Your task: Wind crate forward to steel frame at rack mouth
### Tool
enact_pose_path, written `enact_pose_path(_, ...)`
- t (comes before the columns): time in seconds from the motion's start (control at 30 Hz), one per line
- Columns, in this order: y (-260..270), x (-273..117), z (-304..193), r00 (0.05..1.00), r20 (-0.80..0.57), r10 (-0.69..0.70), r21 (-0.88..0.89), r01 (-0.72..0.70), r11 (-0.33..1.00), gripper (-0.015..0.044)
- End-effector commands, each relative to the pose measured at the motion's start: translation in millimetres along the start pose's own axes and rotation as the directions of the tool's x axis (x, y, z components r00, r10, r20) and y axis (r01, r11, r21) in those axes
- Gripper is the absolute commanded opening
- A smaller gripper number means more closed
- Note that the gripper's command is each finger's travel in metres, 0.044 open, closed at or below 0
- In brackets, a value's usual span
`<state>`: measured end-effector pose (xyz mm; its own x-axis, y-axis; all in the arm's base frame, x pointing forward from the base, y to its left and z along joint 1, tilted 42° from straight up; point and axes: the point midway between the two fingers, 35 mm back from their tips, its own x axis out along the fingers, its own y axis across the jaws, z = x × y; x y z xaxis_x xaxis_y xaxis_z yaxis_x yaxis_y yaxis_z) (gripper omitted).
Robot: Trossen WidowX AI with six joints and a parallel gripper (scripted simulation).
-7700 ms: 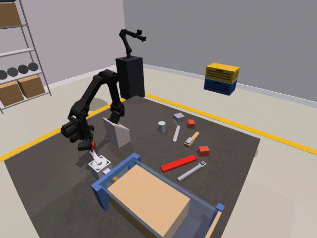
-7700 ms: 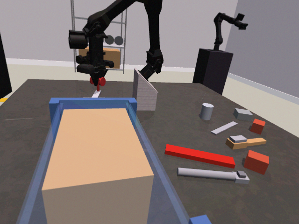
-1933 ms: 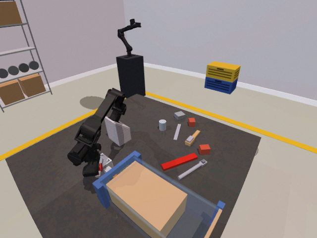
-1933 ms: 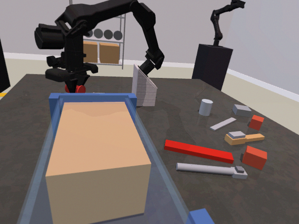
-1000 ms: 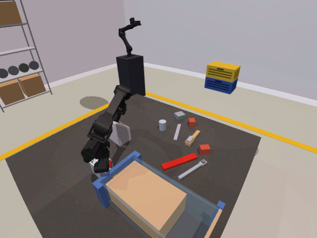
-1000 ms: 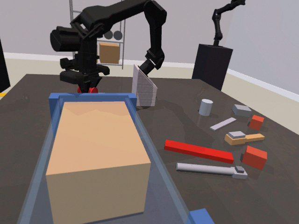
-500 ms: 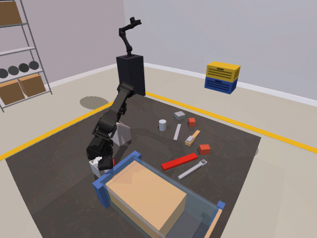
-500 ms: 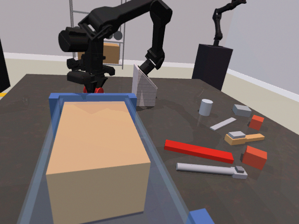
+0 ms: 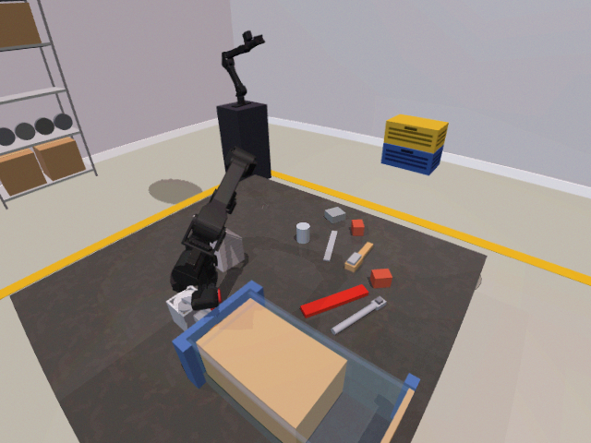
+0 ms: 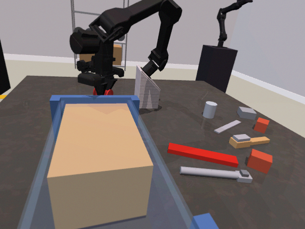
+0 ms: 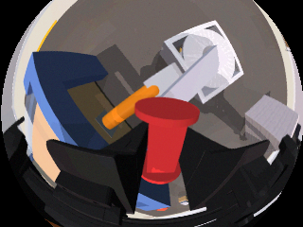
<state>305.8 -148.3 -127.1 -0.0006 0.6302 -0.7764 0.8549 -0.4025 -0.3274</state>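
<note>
My black parallel-jaw gripper (image 9: pixel 212 305) (image 10: pixel 104 92) (image 11: pixel 161 125) is part-closed, its fingers clamped on the red flanged grip (image 9: pixel 219 296) (image 10: pixel 108 93) (image 11: pixel 166 142) of the winch handle. The handle's pale flat arm (image 11: pixel 189 76) runs from the grip to over the white square-framed winch (image 9: pixel 180 312) (image 11: pixel 168 44), so I judge the key is seated and I'm at the winding step.

The tan box-shaped crate (image 9: pixel 276 362) (image 10: pixel 100 138) sits flat inside the clear-panelled, blue-ended cubby (image 9: pixel 184 350) (image 10: pixel 95 98) (image 11: pixel 62 71), which lies toward the bench edge nearest the exterior camera. The crate's winch-side end looks close to the blue frame; I can't tell whether they touch.

I'd expect the grip to be hard, smooth and light, best held around its middle between the flanges, letting it turn in my fingers as I circle. The crate looks rigid and bulky, probably the heavier part, so slow, even cranking suits it. Pulling upward could lift the key; winding too hard could tip the crate, especially if the orange rod (image 11: pixel 130 108) by the cubby mouth gets underneath.
</note>
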Motion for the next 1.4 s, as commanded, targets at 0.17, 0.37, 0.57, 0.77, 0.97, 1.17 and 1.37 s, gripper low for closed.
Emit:
enact_pose_path(0.17,-19,2,-14,1.0,-0.016,-0.024,0.008,0.024,1.0,0.0)
enact_pose_path(0.37,-27,2,-18,1.0,-0.016,-0.025,0.008,0.025,1.0,0.0)
enact_pose_path(0.57,-36,2,-20,1.0,-0.016,-0.025,0.008,0.025,1.0,0.0)
enact_pose_path(0.77,-45,2,-22,1.0,-0.016,-0.026,0.009,0.026,1.0,0.0)
enact_pose_path(0.97,-54,2,-23,1.0,-0.016,-0.026,0.009,0.026,1.0,0.0)
enact_pose_path(1.17,-63,2,-23,1.0,-0.016,-0.027,0.01,0.027,1.0,0.0)
enact_pose_path(1.37,-72,1,-23,0.999,-0.016,-0.027,0.01,0.028,1.0,0.0)
